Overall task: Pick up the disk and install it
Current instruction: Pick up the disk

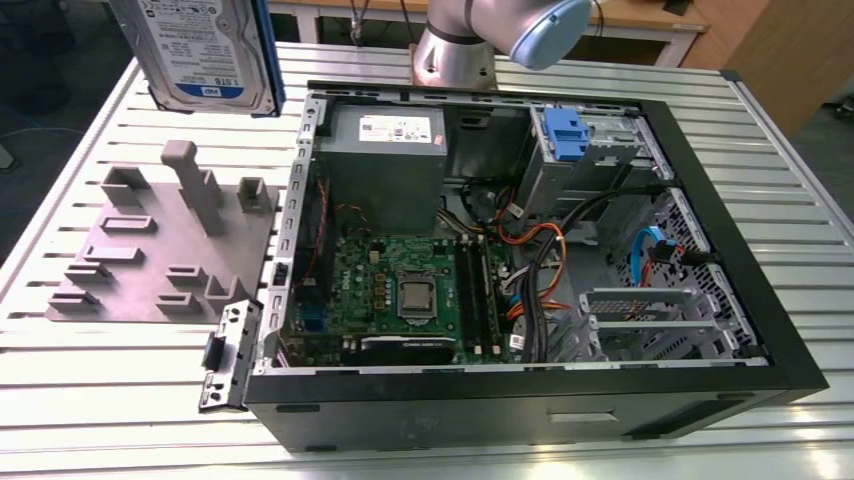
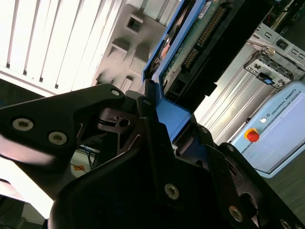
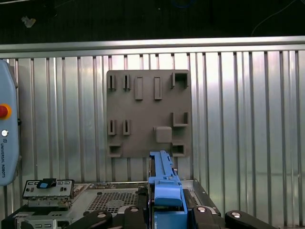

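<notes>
The disk (image 1: 207, 50) hangs upright in the air at the exterior view's upper left, above the grey fixture plate (image 1: 160, 250). It is silver, with a blue-and-white label and a blue bracket. In the second wrist view its green circuit-board side (image 2: 190, 43) and blue bracket run out from between the black fingers (image 2: 147, 114). My gripper (image 2: 167, 124) is shut on the bracket's end. In the first wrist view the disk (image 3: 162, 176) shows edge-on, and the gripper (image 3: 167, 210) clamps it from both sides.
The open black computer case (image 1: 534, 400) lies on the slatted metal table (image 1: 107, 400) to the exterior view's right of the plate. It holds a grey power supply (image 1: 387, 150), a motherboard (image 1: 400, 290), cables and a drive bay with a blue latch (image 1: 567, 135). The arm's base (image 1: 461, 50) stands behind it.
</notes>
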`<state>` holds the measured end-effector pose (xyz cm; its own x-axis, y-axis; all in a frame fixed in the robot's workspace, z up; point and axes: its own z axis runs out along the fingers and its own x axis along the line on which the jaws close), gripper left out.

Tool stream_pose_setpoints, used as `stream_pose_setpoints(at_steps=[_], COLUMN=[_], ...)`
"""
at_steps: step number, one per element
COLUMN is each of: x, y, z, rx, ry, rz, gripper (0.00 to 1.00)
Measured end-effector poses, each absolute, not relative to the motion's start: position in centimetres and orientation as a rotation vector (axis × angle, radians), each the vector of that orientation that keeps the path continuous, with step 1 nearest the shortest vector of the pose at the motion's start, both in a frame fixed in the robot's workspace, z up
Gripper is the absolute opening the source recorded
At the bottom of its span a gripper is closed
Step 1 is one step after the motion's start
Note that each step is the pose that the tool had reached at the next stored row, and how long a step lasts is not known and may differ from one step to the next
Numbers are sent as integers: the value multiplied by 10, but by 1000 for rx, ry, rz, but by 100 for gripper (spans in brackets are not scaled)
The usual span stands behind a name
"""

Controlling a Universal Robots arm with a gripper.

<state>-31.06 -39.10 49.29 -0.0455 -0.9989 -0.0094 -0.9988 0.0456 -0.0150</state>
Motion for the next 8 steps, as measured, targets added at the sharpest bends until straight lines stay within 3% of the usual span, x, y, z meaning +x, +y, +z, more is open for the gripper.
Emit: stream_pose_setpoints(at_steps=[8], x=[-303], y=[-391], z=[493], rx=[-2158], ry=[2259], rz=[-7], gripper=[37])
